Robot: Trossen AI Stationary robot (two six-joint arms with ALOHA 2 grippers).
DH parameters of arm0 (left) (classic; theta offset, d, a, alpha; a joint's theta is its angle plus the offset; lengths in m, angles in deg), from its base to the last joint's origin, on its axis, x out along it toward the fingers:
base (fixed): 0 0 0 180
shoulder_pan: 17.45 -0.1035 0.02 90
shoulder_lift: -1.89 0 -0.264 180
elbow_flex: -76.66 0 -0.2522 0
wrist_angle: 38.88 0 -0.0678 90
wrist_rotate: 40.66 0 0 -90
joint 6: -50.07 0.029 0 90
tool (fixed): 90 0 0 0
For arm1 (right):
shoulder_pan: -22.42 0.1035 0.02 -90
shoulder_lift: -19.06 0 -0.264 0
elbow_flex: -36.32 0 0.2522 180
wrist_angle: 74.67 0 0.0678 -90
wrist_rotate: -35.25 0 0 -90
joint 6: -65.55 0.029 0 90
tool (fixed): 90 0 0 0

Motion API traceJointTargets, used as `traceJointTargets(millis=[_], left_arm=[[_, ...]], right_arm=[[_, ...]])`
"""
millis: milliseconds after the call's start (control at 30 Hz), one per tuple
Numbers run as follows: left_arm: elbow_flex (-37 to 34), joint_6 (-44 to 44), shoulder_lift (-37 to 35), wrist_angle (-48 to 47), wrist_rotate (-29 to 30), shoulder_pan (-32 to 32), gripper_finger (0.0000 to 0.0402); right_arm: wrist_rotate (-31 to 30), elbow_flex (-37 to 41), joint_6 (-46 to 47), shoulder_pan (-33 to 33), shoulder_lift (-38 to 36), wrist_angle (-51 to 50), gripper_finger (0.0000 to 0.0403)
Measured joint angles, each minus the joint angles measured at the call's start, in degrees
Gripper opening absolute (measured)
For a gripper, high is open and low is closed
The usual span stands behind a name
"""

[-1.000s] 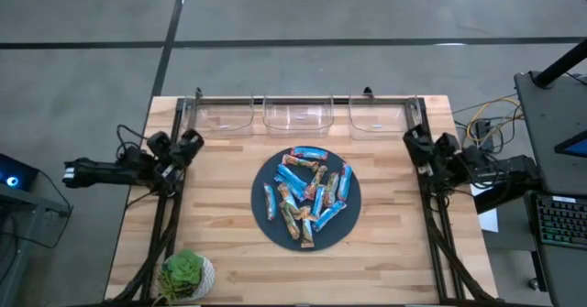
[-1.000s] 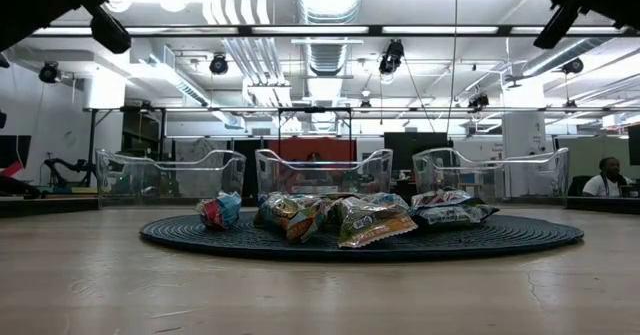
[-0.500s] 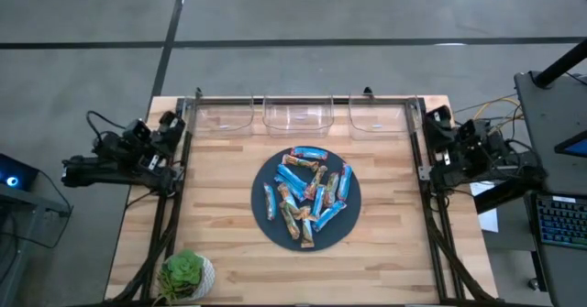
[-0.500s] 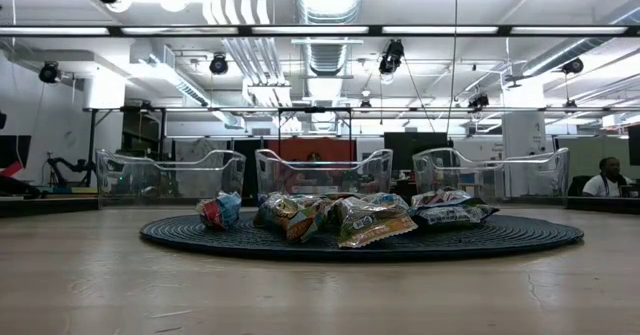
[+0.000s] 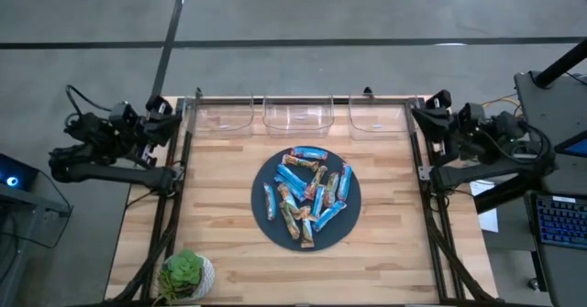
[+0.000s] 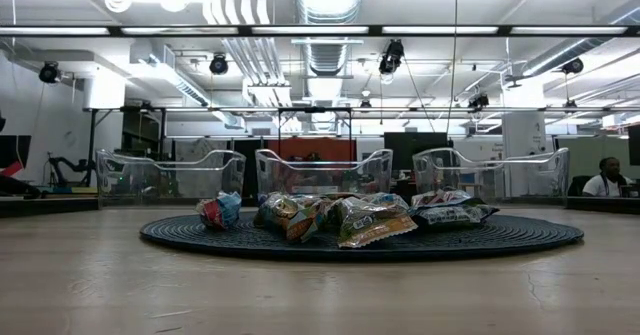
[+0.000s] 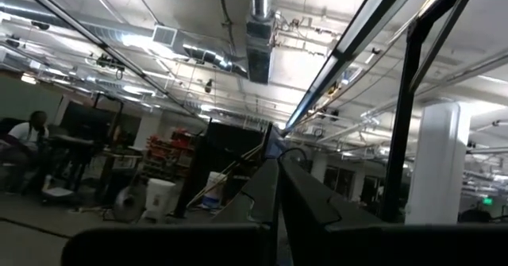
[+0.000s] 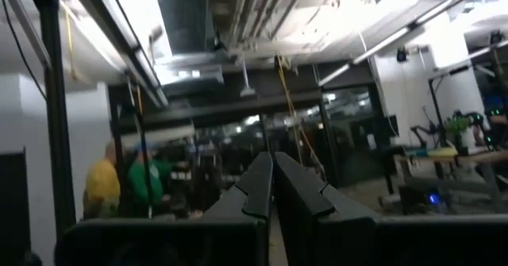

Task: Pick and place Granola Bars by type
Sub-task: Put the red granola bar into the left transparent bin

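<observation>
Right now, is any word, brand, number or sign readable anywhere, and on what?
None can be read.
Granola Bars on the dark round disc: wrappers show printing, too small and blurred to read.
Clear bins: no labels visible.
Room signs in the low view: unreadable.

Four cameras around one wooden table
One looks straight down on the table [image 5: 220,243]; one sits at tabletop level, sharing the dark disc [image 6: 520,237]; both wrist cameras tilt up toward the ceiling

Glossy foil-wrapped Granola Bars [image 5: 305,197] lie on a matt dark ribbed disc [image 5: 264,217] atop a smooth pale wood table [image 5: 220,252].
</observation>
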Motion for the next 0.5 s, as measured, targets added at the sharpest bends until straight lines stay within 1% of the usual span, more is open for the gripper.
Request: traceJointTargets(millis=[200, 500], left_arm=[[5.08, 2.26, 5.48, -4.06, -0.55, 0.0, 0.0], [7.45, 2.37, 12.3, -5.92, -0.88, 0.02, 0.0]], right_arm=[[0.0, -4.63, 0.99, 0.0, 3.93, -5.9, 0.0009], [0.02, -9.13, 2.79, -0.02, 8.7, -12.86, 0.0009]])
